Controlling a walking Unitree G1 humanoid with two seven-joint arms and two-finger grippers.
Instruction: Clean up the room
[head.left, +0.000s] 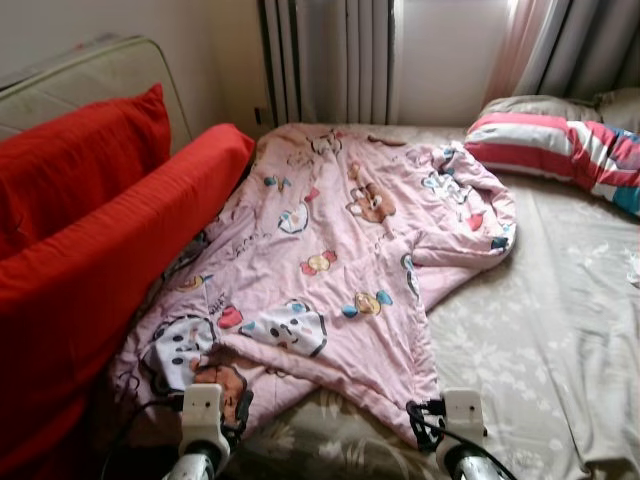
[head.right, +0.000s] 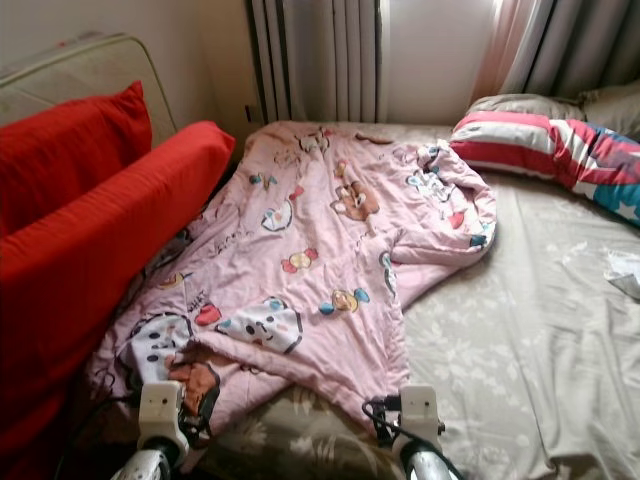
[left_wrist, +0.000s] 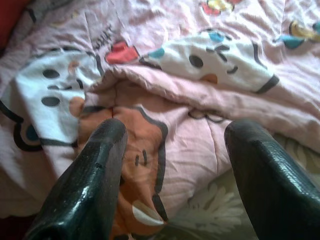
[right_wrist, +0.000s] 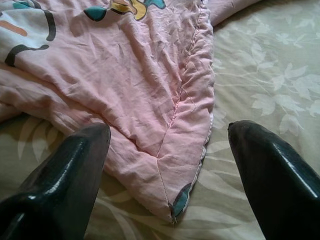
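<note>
Lying lengthwise toward window: quilt (head.left: 330, 260)

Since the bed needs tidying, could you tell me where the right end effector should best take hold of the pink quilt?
Probably the near corner of the pink quilt, approached from the foot of the bed. It lies flat on the sheet as a thin free point, and the open right end effector already straddles it.

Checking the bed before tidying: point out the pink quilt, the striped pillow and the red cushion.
pink quilt (head.left: 330, 240): left eye view, middle of its printed top.
striped pillow (head.left: 540, 150): left eye view, red-and-white striped face.
red cushion (head.left: 80, 170): left eye view, its front face.
</note>
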